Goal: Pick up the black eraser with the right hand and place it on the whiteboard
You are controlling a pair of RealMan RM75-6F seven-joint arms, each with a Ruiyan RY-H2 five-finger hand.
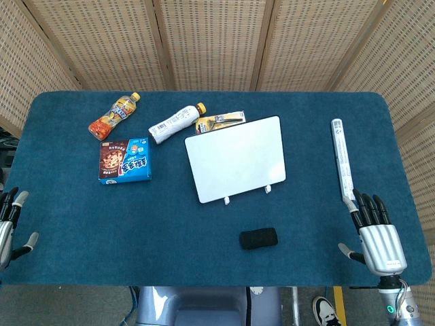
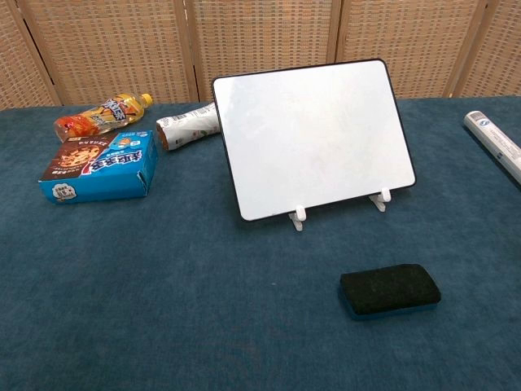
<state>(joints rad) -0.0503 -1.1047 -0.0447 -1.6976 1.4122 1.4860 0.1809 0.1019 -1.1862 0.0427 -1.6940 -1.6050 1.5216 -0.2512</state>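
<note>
The black eraser (image 1: 258, 238) lies flat on the blue tabletop (image 1: 170, 224), near the front edge and just in front of the whiteboard (image 1: 234, 157), apart from it and with nothing touching it. The whiteboard leans back on two small white feet, so its face is sloped rather than level; that is your main worry, since in my judgement an eraser set on that slope could slide off, and a firm push against the board could tip it backward or shove it on its feet. Your right hand (image 1: 375, 234) is held above the tabletop well to the right of the eraser, its fingers (image 1: 367, 207) extended and apart, holding nothing. Between that hand and the far edge lies a long white tube (image 1: 343, 157), with its near end lower than your fingertips; stay high as you swing left, or you may knock it and set it rolling. The eraser is low and soft-looking, so a shallow grasp could pinch only the top and let it slip; come down over it squarely, with your fingers on either side of its short width. Your left hand (image 1: 10, 224) is held up at the left front corner, fingers spread and empty, well clear of the work. Behind and left of the whiteboard are a white bottle (image 1: 175, 123), a small yellow packet (image 1: 221, 122) tucked against the board's far edge, an orange bottle (image 1: 114, 116) and a blue biscuit box (image 1: 125, 161); none is in your path unless the board is pushed back into them.
</note>
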